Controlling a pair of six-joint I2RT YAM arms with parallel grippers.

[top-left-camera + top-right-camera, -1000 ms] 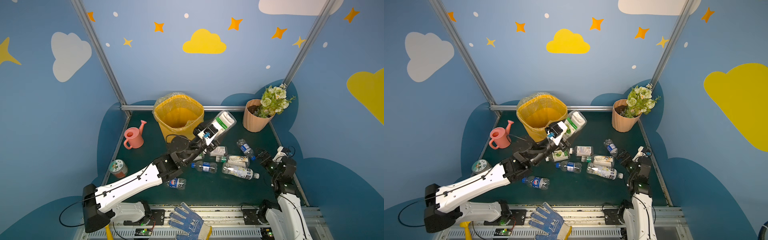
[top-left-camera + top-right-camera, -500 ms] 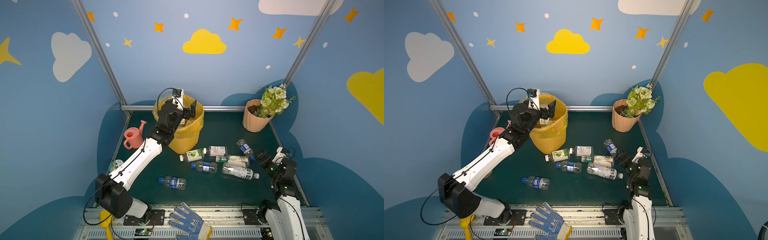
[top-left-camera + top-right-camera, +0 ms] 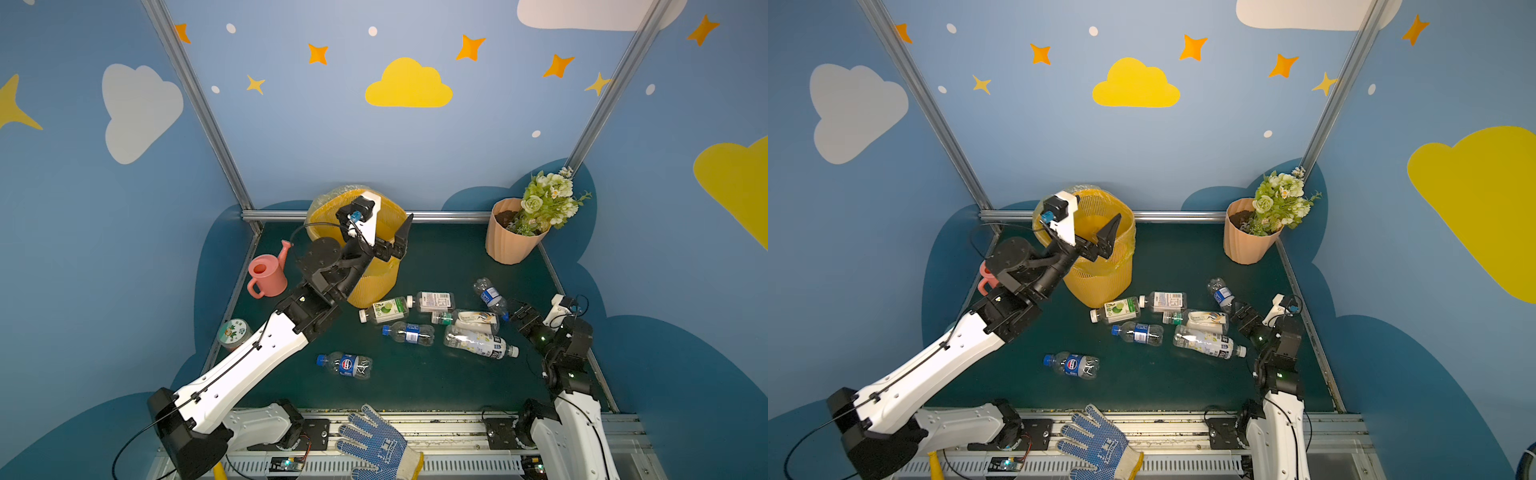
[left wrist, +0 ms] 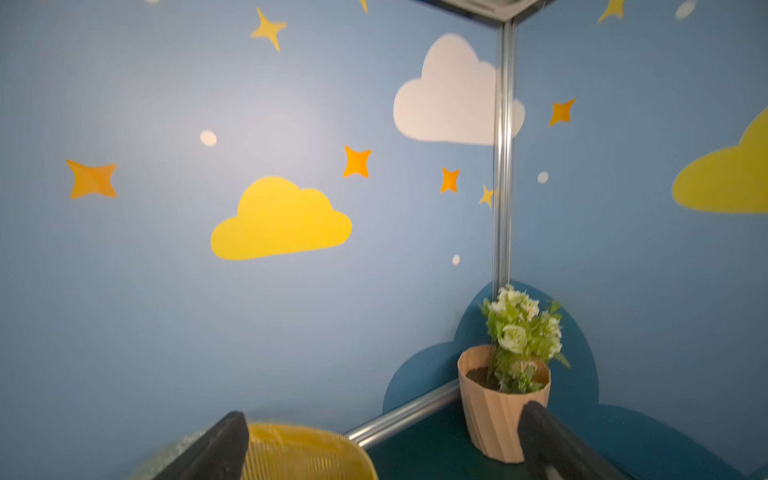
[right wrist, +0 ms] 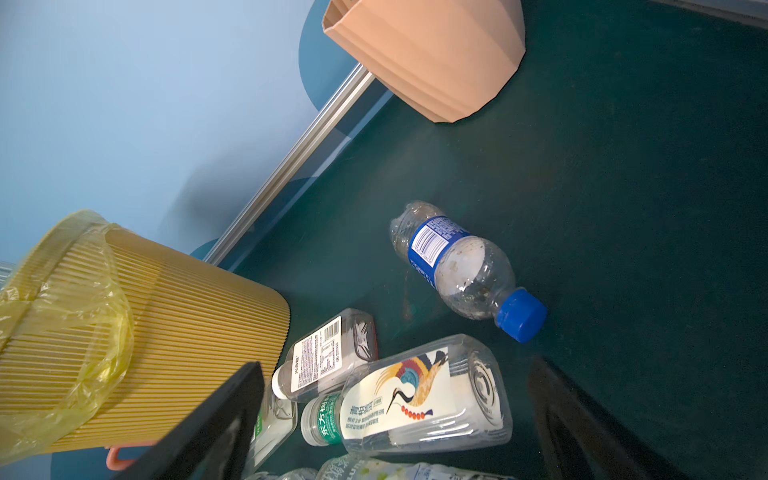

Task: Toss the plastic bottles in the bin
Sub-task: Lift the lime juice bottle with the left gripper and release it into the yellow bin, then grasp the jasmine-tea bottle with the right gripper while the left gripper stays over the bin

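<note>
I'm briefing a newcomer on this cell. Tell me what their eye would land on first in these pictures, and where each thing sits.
The yellow bin stands at the back of the green mat, and the left tool hangs open and empty over its mouth. A scatter of plastic bottles lies on the mat beside the bin's foot, near the open right tool.

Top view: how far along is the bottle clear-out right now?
Done: the bottle that the left gripper carried a second ago is gone, and its jaws stand open above the bin. In hand: nothing; the right gripper is open and empty too. Left: seven bottles lie on the table.
</note>
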